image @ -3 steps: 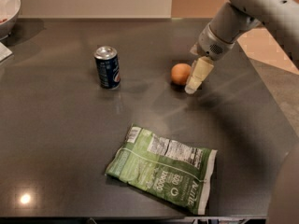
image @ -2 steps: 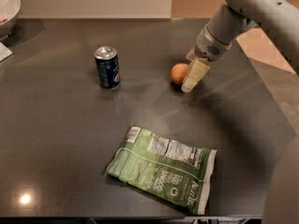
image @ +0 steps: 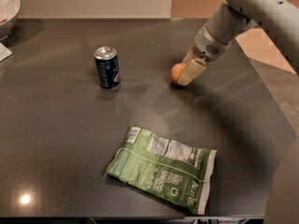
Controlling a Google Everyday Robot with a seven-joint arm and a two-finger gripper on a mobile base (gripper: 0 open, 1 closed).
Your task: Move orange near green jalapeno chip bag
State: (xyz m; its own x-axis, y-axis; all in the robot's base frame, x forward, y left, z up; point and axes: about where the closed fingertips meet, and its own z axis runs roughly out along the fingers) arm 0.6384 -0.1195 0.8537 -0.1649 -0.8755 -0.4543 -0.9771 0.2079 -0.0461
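Note:
The orange (image: 175, 72) sits on the dark table (image: 60, 134) at the centre right, partly covered on its right side by my gripper (image: 188, 74). The gripper comes down from the upper right on the grey arm (image: 224, 27) and is right at the orange, touching or nearly touching it at table height. The green jalapeno chip bag (image: 163, 167) lies flat near the table's front edge, well in front of the orange, label side up.
A blue soda can (image: 107, 67) stands upright to the left of the orange. A white bowl (image: 7, 6) sits at the far left corner. The table's right edge (image: 268, 92) runs close behind the arm.
The gripper has moved left and closed in on the orange, now overlapping its right side. The orange, can and bag have not moved.

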